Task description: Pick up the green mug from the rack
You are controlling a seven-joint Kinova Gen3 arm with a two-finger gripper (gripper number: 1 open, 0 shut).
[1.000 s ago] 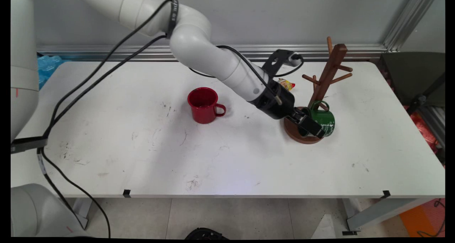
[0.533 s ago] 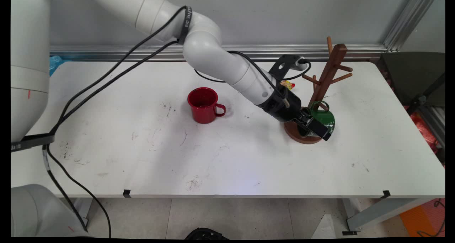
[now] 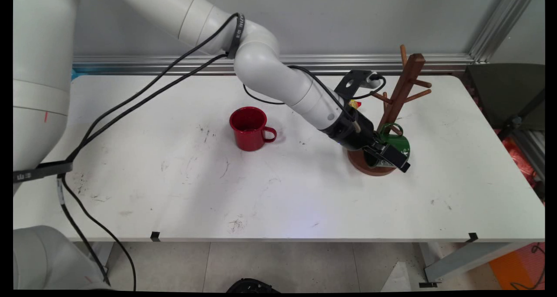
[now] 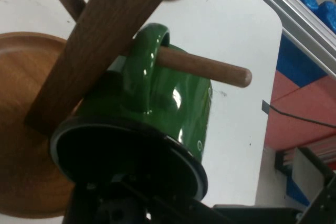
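The black two-finger gripper point(image 3: 388, 157) has its fingers open at the rim of the glossy green enamel mug point(image 4: 168, 103), whose handle hangs on a peg of the brown wooden mug tree point(image 3: 402, 90), above the tree's round base.

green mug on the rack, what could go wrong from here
The green mug hangs by its handle on a peg of the wooden mug tree, with the gripper at its rim. A sideways pull could jam the handle against the peg and tip the tree. If the mug slips off, it could drop onto the round base or the table. The open fingers are not holding the rim.
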